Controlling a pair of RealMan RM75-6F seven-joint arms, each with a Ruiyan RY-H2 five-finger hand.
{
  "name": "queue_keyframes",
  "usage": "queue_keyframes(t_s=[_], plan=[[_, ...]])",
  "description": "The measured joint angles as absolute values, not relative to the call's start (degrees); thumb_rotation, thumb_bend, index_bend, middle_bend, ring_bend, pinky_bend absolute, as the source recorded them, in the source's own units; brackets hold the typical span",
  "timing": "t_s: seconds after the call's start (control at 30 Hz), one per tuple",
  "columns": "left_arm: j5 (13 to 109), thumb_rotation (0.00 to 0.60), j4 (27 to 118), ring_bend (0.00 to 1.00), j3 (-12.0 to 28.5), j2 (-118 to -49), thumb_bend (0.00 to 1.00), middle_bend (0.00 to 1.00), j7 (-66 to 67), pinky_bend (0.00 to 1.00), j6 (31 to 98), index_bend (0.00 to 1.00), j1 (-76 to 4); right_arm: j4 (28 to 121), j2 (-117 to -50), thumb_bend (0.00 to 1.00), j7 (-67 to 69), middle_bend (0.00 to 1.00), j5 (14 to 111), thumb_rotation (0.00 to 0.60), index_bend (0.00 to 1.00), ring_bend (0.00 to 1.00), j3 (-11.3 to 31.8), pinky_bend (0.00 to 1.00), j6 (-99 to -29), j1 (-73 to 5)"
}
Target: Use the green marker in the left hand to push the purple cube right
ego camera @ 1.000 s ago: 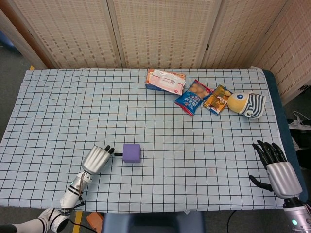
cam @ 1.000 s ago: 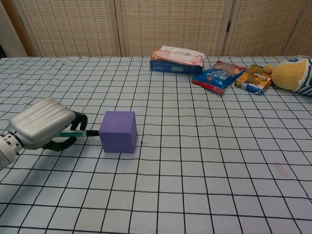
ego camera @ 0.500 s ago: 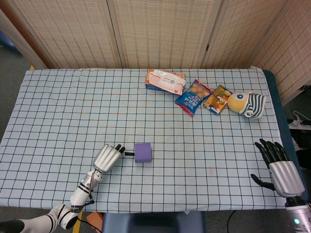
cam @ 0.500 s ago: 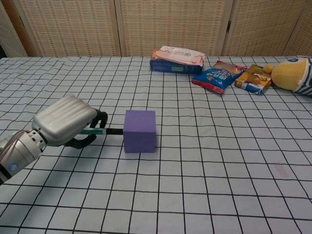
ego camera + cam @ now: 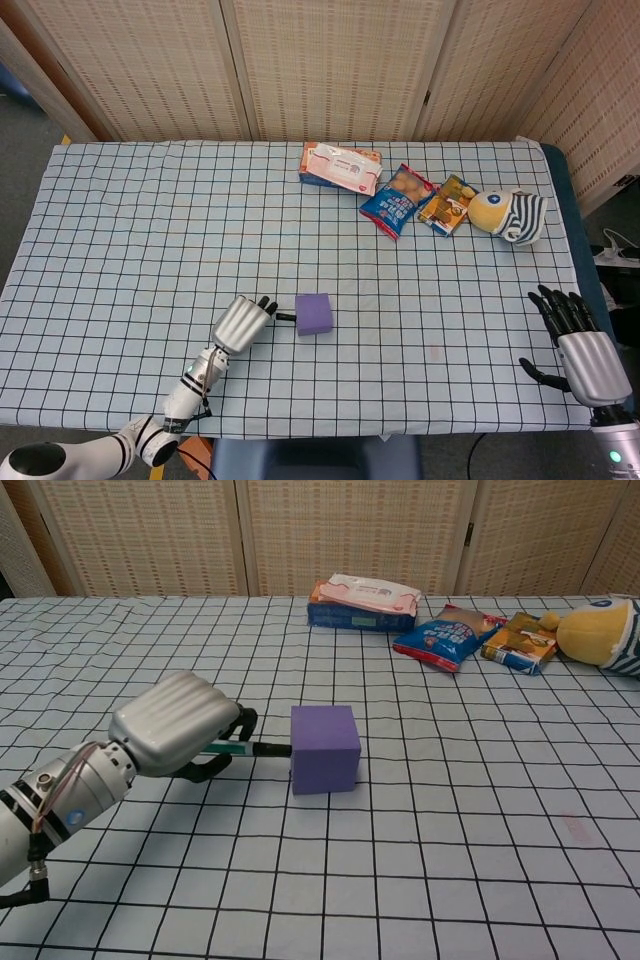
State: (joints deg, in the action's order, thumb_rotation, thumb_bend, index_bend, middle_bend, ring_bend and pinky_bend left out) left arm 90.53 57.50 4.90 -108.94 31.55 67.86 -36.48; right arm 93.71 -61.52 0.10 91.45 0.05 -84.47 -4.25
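The purple cube [image 5: 315, 313] [image 5: 324, 748] sits on the checked tablecloth near the front middle. My left hand [image 5: 241, 322] [image 5: 182, 723] lies just left of it, fingers curled around the green marker [image 5: 243, 748]. The marker's dark tip [image 5: 286, 317] points right and touches the cube's left face. My right hand [image 5: 578, 342] hovers at the table's front right corner, fingers spread, holding nothing; the chest view does not show it.
At the back lie a pink-and-white tissue pack [image 5: 341, 166] [image 5: 364, 601], a blue snack bag [image 5: 398, 199] [image 5: 445, 636], a small orange packet [image 5: 447, 205] [image 5: 521, 638] and a yellow plush toy [image 5: 508, 214] [image 5: 599, 631]. The table edge [image 5: 400, 434] runs close in front.
My left hand has travelled right with the marker, and the purple cube has slid right ahead of its tip by about two grid squares. The right hand stayed almost where it was.
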Motion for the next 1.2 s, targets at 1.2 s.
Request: queue_keyframes(t_s=[1.2], plan=[[87.5, 0.6, 48.1, 1.0, 9.2, -119.7, 0.71, 0.86, 31.3, 1.0, 61.1, 0.82, -47.4, 93.4, -59.8, 0.13, 3.2, 0.0, 89.5, 0.529, 0.0, 0.0, 0.8, 0.0, -84.3, -3.9]])
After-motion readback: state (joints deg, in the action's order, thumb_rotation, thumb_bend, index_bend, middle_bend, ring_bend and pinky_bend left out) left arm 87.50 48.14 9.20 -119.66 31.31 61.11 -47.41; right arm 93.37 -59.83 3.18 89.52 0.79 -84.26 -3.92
